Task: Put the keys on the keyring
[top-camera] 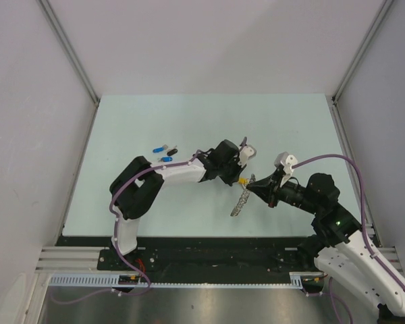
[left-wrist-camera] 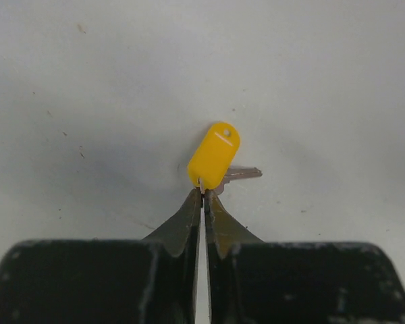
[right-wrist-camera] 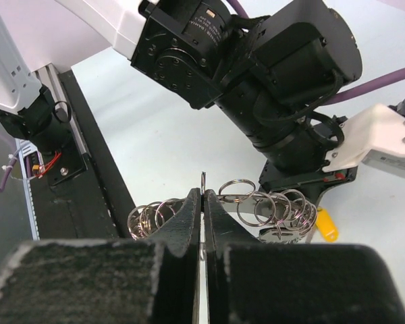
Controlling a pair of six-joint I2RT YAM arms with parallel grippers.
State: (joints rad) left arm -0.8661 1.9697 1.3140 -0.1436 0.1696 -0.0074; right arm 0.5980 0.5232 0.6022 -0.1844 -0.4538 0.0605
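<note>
The right gripper (right-wrist-camera: 202, 196) has its jaws pressed together on one loop of the keyring (right-wrist-camera: 281, 208), a metal band strung with many small rings that sticks out to both sides of the fingertips above the table (top-camera: 290, 128). Just beside the upper end of the keyring, the left gripper (left-wrist-camera: 203, 192) pinches the yellow key (left-wrist-camera: 214, 155) by the edge of its plastic head, and the metal blade sticks out sideways behind the head. Whether this key touches the keyring I cannot tell. Well apart from the keyring, to its left in the top view, a blue key (top-camera: 158, 149), a second blue key (top-camera: 166, 159) and a black key (top-camera: 172, 149) lie on the table.
</note>
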